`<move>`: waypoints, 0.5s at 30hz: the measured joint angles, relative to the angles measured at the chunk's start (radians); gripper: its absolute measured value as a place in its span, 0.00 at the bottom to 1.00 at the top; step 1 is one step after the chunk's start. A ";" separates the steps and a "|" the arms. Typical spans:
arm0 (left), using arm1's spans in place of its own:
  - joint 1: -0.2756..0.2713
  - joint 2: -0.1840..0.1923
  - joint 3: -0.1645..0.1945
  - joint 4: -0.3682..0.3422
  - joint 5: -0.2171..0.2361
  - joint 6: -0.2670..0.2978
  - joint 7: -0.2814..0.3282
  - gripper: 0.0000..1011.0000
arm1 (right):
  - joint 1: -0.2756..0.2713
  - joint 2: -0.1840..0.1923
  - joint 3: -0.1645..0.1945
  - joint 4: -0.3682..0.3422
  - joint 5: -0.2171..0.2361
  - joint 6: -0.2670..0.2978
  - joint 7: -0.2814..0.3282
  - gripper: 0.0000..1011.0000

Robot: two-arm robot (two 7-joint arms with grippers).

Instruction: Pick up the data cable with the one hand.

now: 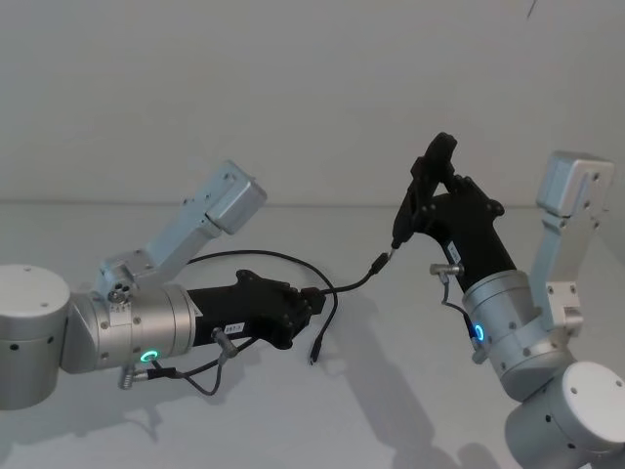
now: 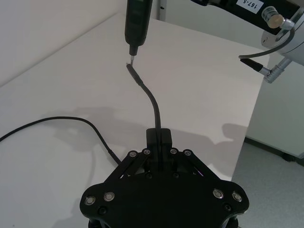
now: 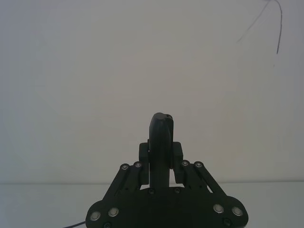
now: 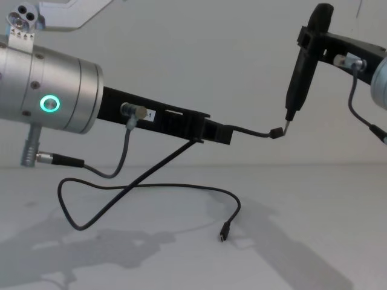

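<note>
White table (image 1: pixel 293 410) under both arms, pale wall (image 1: pixel 293 88) behind. Left gripper (image 4: pixel 225 133), long flat black body on silver wrist with green ring, reaching in from left, held above table, fingers clamped together on data cable (image 4: pixel 151 187) near one end. Short cable stub sticking out right past fingertips, its plug up in the air right of centre, just at metal tip of pen-like black tool (image 4: pixel 302 66). Rest of cable hanging from left gripper in a slack loop down onto near-left table, free plug lying near centre. Right gripper (image 3: pixel 161 142) raised at right, fingers closed on that tool, tip pointing down. White label on left gripper, text roughly "167-1". Label on right arm reads roughly "167-5" in left wrist view.
</note>
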State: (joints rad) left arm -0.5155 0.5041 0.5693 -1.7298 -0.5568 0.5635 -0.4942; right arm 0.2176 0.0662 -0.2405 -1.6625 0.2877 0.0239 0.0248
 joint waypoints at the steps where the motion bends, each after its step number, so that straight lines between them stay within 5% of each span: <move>1: 0.000 0.000 0.000 0.000 0.000 0.000 0.000 0.04 | 0.000 -0.001 0.000 -0.001 0.000 0.000 0.001 0.28; 15: 0.000 0.000 0.000 0.000 0.000 0.000 0.000 0.04 | -0.006 -0.015 0.000 -0.006 -0.002 0.006 0.014 0.28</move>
State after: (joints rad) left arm -0.5155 0.5041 0.5693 -1.7297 -0.5568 0.5634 -0.4942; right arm 0.2120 0.0508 -0.2403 -1.6686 0.2856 0.0295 0.0384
